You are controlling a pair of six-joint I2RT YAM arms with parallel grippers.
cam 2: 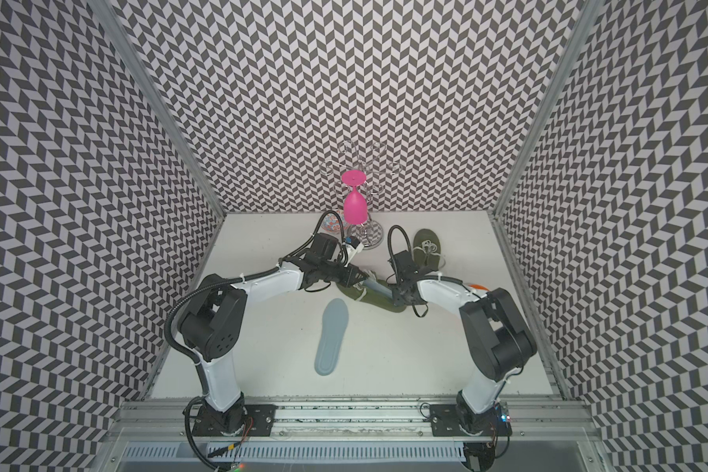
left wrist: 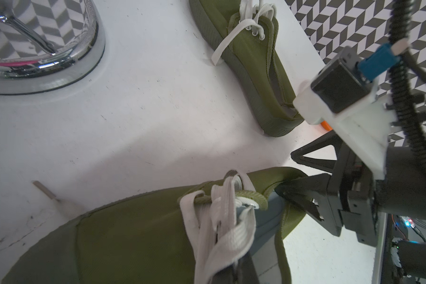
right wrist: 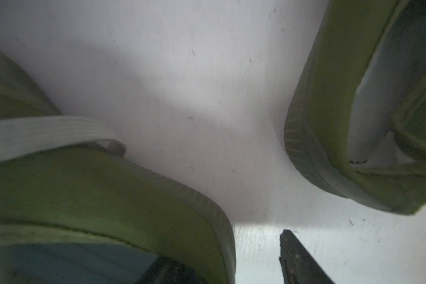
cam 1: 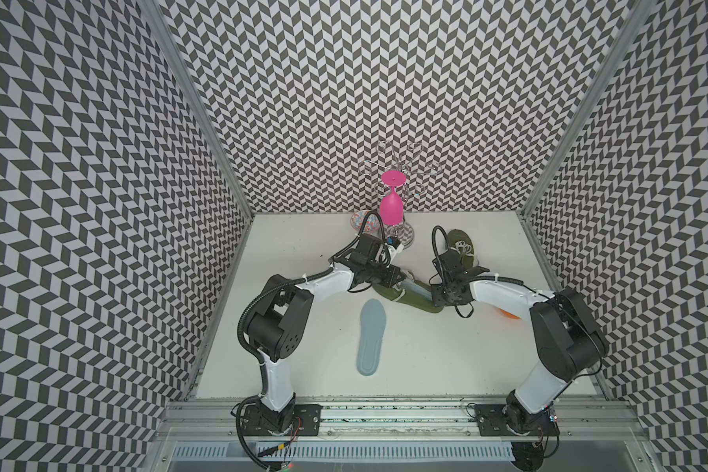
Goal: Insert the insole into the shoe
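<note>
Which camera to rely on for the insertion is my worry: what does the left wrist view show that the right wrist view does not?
Only left wrist: the chrome rack base, an orange object, and the right gripper, open, straddling the heel of the near shoe. Only right wrist: the strip of bare table between that heel and the gripper's outer finger. Both: the near shoe, the far shoe, a white lace and the blue-grey insole inside the near shoe.
</note>
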